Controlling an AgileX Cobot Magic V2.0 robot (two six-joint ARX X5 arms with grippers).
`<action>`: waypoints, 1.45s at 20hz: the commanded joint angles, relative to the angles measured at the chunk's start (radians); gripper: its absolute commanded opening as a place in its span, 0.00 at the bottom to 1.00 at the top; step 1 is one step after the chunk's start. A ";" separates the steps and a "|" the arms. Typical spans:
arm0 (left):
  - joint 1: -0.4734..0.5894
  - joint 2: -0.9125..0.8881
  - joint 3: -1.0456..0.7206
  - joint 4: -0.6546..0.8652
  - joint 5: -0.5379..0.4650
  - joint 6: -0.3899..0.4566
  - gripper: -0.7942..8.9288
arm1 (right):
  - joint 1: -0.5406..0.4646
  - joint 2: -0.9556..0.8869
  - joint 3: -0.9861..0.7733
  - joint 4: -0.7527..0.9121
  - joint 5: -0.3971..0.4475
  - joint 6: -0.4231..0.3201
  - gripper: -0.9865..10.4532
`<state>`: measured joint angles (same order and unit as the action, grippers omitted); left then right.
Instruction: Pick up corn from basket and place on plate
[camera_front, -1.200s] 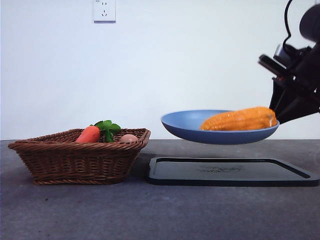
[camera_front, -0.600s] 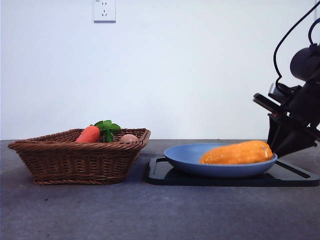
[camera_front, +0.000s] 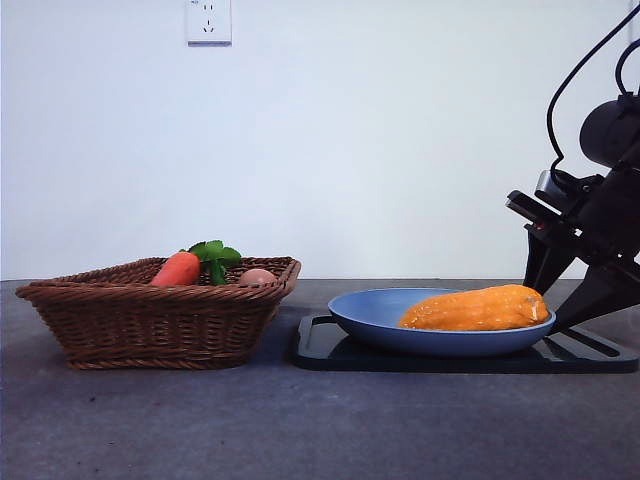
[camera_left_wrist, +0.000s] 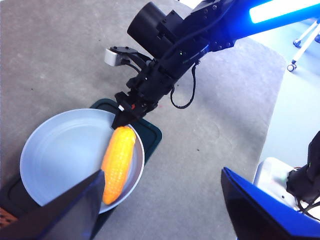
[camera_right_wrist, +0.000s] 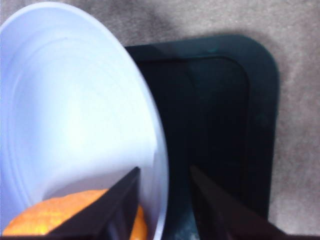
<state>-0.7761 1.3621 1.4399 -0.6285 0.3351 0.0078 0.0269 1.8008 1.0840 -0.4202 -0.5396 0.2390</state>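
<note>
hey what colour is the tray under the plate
The tray is black, a flat rectangle under the light-blue plate. The front view shows it best.

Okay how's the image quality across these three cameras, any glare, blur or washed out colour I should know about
Front view: sharp and evenly lit, the bumpy orange-yellow corn cob crisp on the round light-blue plate. Left wrist view: bright blue glare along the other arm, and its own jaws at the bottom edge are blurred. Right wrist view: soft focus, the plate washed out almost white, the flat black rectangular tray dark with little detail.
</note>
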 joint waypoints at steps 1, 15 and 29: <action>-0.004 0.005 0.027 -0.013 -0.003 -0.001 0.47 | -0.015 0.004 0.029 -0.026 -0.004 -0.019 0.25; -0.003 0.005 0.027 -0.042 -0.003 0.003 0.45 | 0.035 -0.666 0.031 -0.501 -0.009 -0.206 0.25; -0.003 0.005 0.027 -0.149 -0.003 0.003 0.09 | 0.195 -0.888 0.030 -0.784 -0.004 -0.329 0.09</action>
<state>-0.7742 1.3621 1.4399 -0.7837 0.3351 0.0082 0.2169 0.9066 1.0954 -1.2140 -0.5449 -0.0753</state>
